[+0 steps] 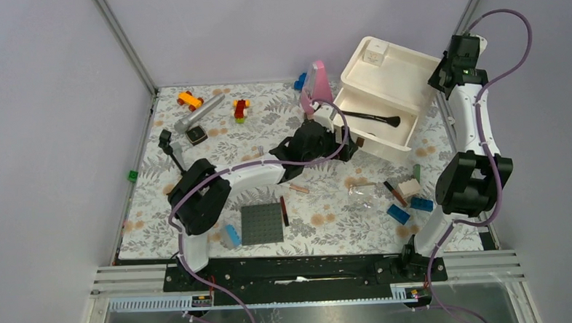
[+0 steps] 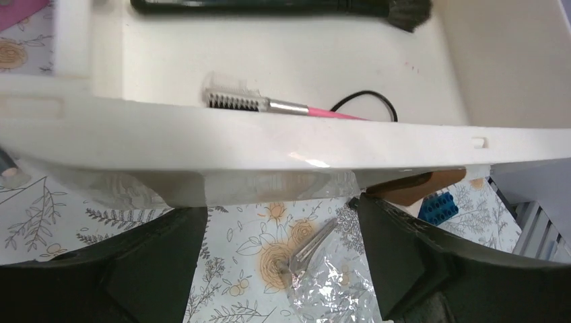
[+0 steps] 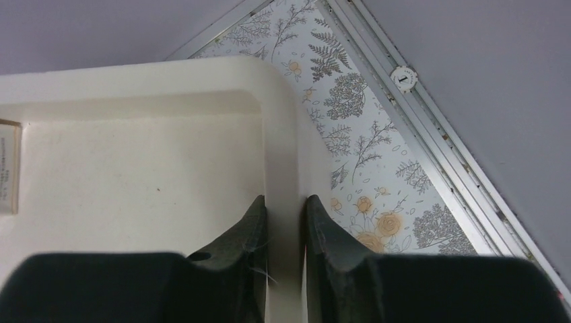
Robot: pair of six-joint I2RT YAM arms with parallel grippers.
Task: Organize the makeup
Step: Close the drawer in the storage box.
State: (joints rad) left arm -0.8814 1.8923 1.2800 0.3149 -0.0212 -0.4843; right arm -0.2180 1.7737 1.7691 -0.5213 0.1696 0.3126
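Right fingers (image 3: 261,225) clamped on white organiser (image 1: 399,73) rim, far right corner of worktop (image 1: 217,146); left fingers (image 2: 168,249) apart at its drawer (image 2: 269,145) front. Black brush (image 1: 372,118) lies in drawer, red-black stick (image 1: 395,193) loose near right edge: looks light, stiff, likely to roll, best pinched mid-shaft

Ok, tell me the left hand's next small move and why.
Probably move the left hand forward to the drawer front and push it shut. The open drawer sits just ahead, and the right hand grips the organizer rim.
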